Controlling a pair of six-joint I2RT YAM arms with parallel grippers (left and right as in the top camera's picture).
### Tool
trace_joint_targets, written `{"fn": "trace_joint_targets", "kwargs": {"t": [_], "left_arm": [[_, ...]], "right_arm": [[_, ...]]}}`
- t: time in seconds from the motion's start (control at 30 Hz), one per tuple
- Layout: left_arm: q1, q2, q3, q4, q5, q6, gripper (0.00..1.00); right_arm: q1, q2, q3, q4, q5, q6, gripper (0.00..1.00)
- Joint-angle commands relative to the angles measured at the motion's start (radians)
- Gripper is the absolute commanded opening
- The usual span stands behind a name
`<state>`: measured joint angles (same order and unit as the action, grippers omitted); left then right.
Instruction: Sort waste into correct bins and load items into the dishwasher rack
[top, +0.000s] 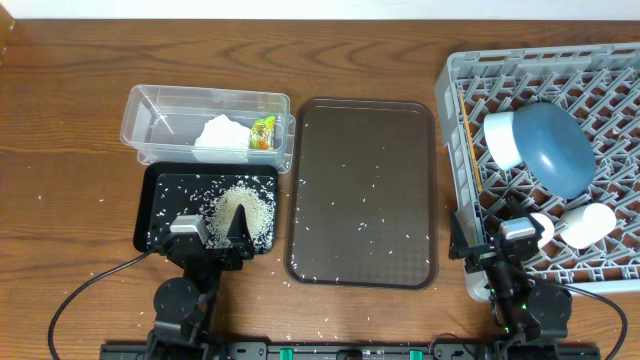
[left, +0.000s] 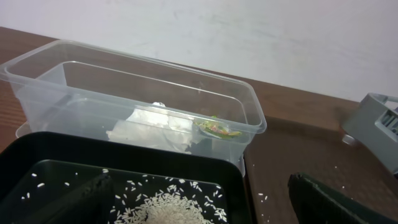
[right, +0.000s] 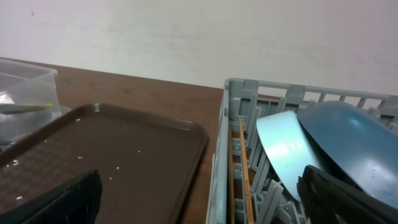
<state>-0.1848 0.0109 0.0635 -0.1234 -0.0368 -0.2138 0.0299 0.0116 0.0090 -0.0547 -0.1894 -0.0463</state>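
Between tub (top: 205, 92) and rack (top: 448, 130): brown tray (top: 362, 130)

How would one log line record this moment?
napkin, wrapper: in clear tub | rice pile: in black tray | blue bowl, chopsticks: in dishwasher rack | left gripper: open | right gripper: open

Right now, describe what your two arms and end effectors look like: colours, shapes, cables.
Both arms are black, with rounded joint housings near the base and a silver-grey block at each wrist. The left end effector and right end effector have dark, matte, wedge-shaped fingers. A thin black cable loops away from each base, and small green lights show on the right arm.
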Motion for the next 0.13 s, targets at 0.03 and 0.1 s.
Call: {"fn": "trace_joint_targets", "kwargs": {"t": [0.03, 0.1], "left_arm": [[0.005, -0.007, -0.028, -0.01, -0.016, -0.009, 0.91], [0.005, -0.007, -0.028, -0.01, -0.016, -0.009, 0.92]], "right_arm": [[-0.003, -0.006, -0.003, -0.001, 0.006, 0.004, 0.99], [-0.003, -0.006, -0.003, -0.001, 0.006, 0.004, 0.99]]}}
